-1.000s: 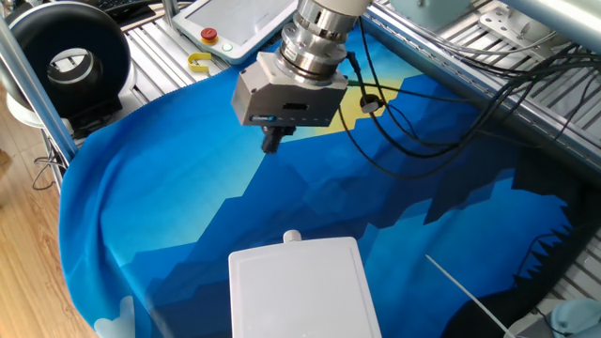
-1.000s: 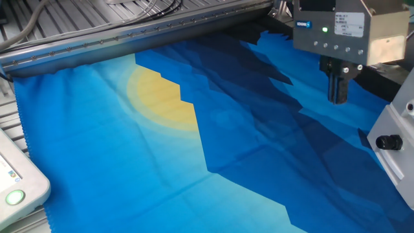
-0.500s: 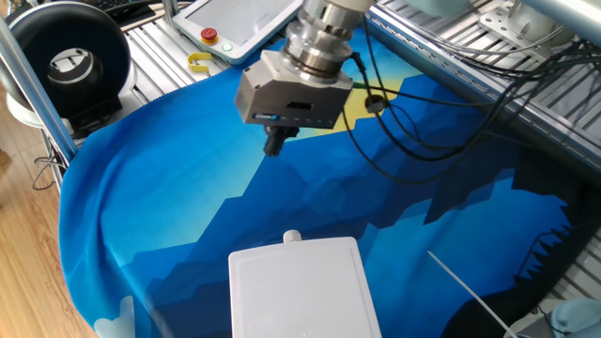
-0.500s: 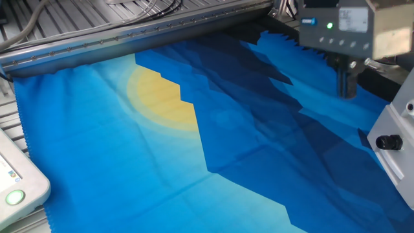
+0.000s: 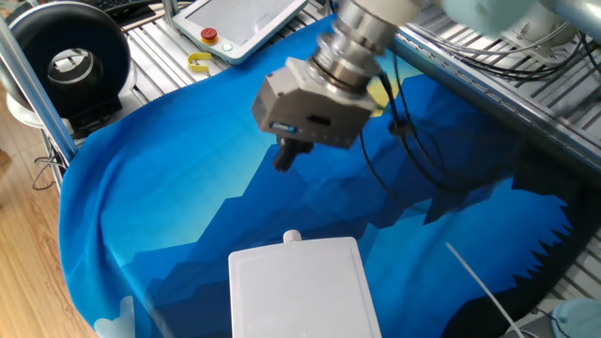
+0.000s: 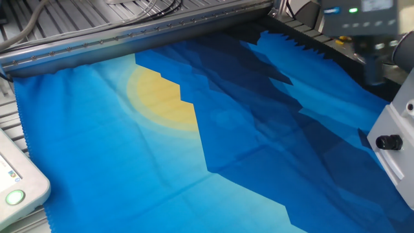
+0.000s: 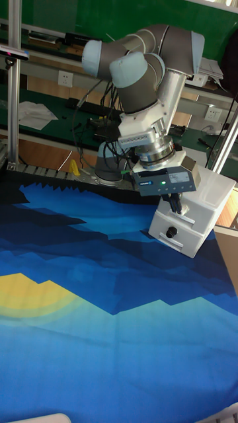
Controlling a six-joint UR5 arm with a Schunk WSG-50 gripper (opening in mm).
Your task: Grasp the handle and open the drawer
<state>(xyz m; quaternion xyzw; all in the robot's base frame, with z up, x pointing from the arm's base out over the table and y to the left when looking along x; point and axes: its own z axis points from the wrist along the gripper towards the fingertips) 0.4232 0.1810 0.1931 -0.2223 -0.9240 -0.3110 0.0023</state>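
Tool (image 5: 283, 158) hovers above cloth (image 5: 188, 207); its label text unreadable.

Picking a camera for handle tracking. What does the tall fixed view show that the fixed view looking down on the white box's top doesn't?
Tall fixed view only: the drawer front face and the arm up to its upper joints.
Top-down fixed view only: the pendant with its red button and the yellow tape dispenser.
Both: the box flat top, the handle, the blue cloth, and the pincer above the cloth, clear of the handle.
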